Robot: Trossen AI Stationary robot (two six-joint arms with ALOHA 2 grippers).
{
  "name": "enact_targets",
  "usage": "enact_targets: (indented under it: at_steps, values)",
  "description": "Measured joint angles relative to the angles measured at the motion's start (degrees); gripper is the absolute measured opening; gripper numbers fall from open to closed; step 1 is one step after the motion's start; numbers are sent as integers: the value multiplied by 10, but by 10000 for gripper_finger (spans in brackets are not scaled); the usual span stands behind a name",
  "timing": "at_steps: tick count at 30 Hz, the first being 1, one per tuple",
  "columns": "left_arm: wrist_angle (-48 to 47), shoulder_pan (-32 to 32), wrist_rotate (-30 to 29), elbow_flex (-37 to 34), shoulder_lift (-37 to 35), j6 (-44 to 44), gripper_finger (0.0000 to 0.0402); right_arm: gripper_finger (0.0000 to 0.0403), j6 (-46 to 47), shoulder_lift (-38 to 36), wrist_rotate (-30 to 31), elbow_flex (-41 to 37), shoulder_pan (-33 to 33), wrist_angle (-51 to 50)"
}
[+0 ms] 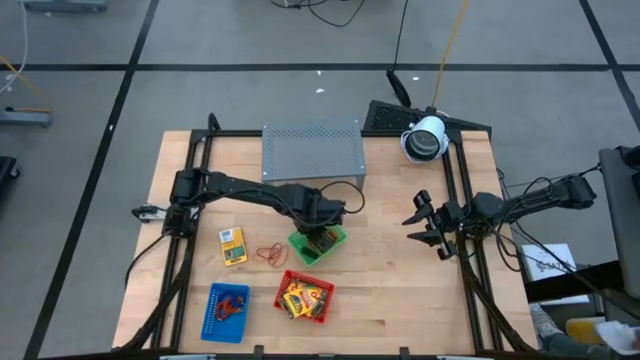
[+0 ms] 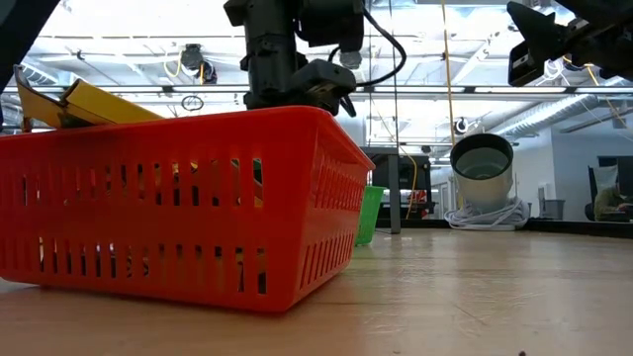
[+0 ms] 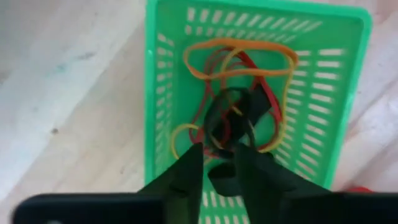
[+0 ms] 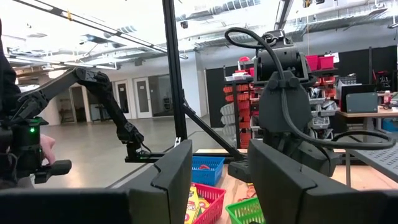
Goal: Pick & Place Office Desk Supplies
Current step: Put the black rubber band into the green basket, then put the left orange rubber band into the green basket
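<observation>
A green mesh tray (image 1: 322,248) sits mid-table and holds several rubber-band loops (image 3: 239,62) in orange, red and yellow, plus a dark clip (image 3: 252,106). My left gripper (image 3: 219,158) points straight down over this tray (image 3: 155,93), its fingers a little apart, low above the bands. A dark piece (image 3: 221,179) shows in the gap between them. A yellow packet (image 1: 232,245) and loose rubber bands (image 1: 270,254) lie flat on the wood left of the tray. My right gripper (image 1: 428,225) waits open, raised, at the table's right side. My left gripper comes from above, pointing down into the green tray. A dark piece (image 3: 221,179) lies in the narrow gap between its fingertips. I cannot tell whether the fingers touch it or it lies loose on the tray floor below them.
A red tray (image 1: 305,297) with yellow packets stands near the front, next to the green one. A blue tray (image 1: 226,310) stands at the front left. The grey perforated rack (image 1: 312,152) is behind the left gripper, with a white round device (image 1: 425,140) at the far right.
</observation>
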Motion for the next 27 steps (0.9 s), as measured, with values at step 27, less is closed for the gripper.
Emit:
enact_targets:
  at_steps: [27]
  values:
    - [-146, -60, -32, -77, -252, 68, 158, 148, 0, 0, 0, 0, 0, 0]
